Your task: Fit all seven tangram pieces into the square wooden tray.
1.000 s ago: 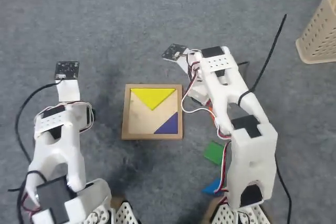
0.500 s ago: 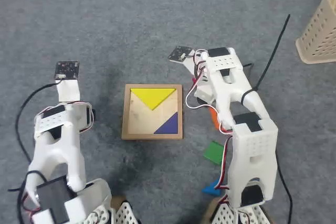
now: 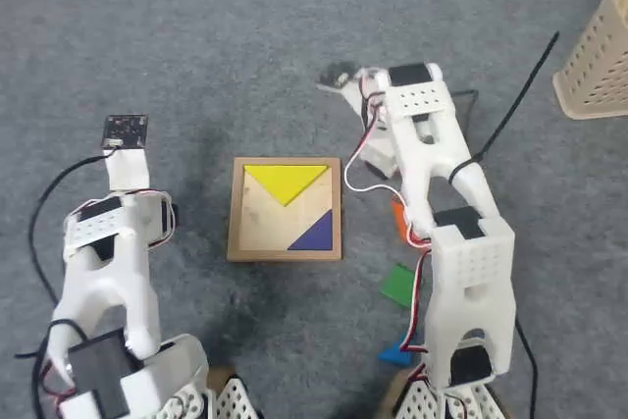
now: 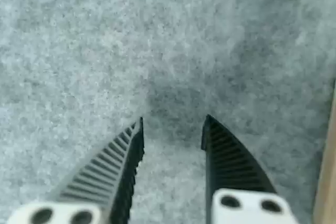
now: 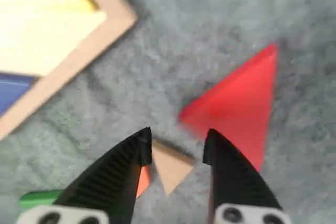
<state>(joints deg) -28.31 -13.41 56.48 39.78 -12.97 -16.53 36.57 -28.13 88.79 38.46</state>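
1. High view: the square wooden tray (image 3: 257, 228) sits mid-way across the table (image 3: 196, 66). A yellow triangle (image 3: 286, 182) lies along its far edge and a purple triangle (image 3: 316, 234) in its near right corner.
2. My right gripper (image 5: 177, 145) hangs off the tray's right edge, jaws partly open, gripping nothing. A tan triangle (image 5: 170, 169) lies under the gap, with a red triangle (image 5: 239, 106) just beside it.
3. My left gripper (image 4: 172, 135), jaws parted and empty, hovers over bare table off the tray's left edge.
4. A green piece (image 3: 398, 285) and a blue piece (image 3: 394, 351) lie toward the table's near edge.
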